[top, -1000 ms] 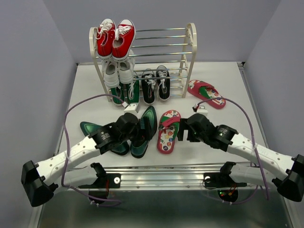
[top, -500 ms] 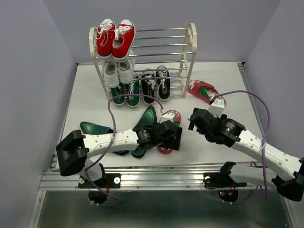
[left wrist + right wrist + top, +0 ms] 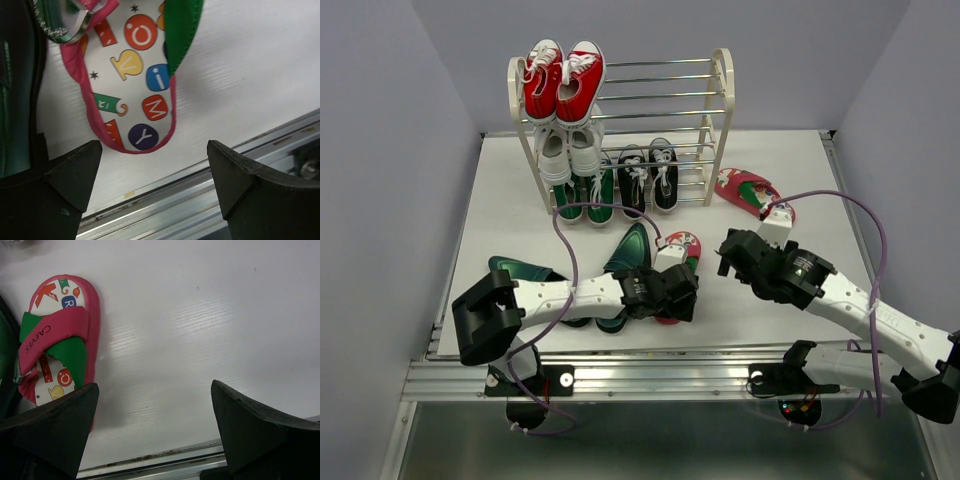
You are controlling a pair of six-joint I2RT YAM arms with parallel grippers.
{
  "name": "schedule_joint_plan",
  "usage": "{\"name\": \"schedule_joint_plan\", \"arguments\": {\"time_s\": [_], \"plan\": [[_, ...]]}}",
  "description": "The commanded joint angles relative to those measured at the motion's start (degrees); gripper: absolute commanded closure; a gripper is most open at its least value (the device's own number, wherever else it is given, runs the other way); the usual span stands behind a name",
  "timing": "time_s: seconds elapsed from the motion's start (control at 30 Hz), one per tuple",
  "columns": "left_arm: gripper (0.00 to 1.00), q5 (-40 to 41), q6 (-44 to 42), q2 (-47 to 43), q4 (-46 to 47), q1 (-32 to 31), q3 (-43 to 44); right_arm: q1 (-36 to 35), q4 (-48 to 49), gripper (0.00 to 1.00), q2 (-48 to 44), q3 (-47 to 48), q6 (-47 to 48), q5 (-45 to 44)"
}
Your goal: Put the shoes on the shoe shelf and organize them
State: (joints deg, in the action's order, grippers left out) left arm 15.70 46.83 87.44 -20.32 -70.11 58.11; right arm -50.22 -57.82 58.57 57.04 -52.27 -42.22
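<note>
- Since a second ago the left arm has swung in from the left. The left gripper point(image 3: 152, 148) now hangs over the heel of the near flip-flop point(image 3: 142, 85), its fingers spread wide and touching nothing.
- The right arm has pulled back to the right and away from that shoe. The right gripper point(image 3: 154, 386) is also wide apart and empty over the bare worktop point(image 3: 790, 160).
- None of the shoes has moved.
- The near flip-flop has a flat footbed printed with bright letters in circles, a pink rim, and a pink and green strap.
- The far flip-flop point(image 3: 750, 190) lies on the worktop just right of the shoe shelf point(image 3: 725, 100).
- Two glossy dark green loafers point(image 3: 632, 250) lie loose on the worktop, just left of the near flip-flop and partly under the left arm.
- The shelf has cream arched side frames joined by thin chrome rods.
- We see red sneakers point(image 3: 563, 80) on its top tier and white sneakers point(image 3: 570, 150) below them.
- On the lowest rods stand a green pair point(image 3: 585, 195) and, to its right, the black sneakers point(image 3: 650, 180) with white laces.
</note>
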Motion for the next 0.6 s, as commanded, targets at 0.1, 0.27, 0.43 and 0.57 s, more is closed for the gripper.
{"name": "schedule_joint_plan", "arguments": {"time_s": [0.1, 0.27, 0.43, 0.57], "plan": [[0.01, 4.34, -0.24, 4.14, -5.36, -0.56, 0.08, 0.38, 3.85, 0.00, -0.47, -0.17, 2.87, 0.99], [0.01, 3.90, -2.35, 4.23, 0.53, -0.47, -0.63, 0.38, 6.05, 0.00, -0.03, -0.35, 5.07, 2.92], [0.01, 5.56, -3.23, 6.34, 1.33, -0.38, 1.12, 0.38, 7.37, 0.00, 0.06, -1.05, 5.43, 4.07], [0.01, 6.35, -4.55, 10.02, 0.55, -0.21, 3.49, 0.38, 7.37, 0.00, -0.20, -0.96, 5.43, 3.72]]}}
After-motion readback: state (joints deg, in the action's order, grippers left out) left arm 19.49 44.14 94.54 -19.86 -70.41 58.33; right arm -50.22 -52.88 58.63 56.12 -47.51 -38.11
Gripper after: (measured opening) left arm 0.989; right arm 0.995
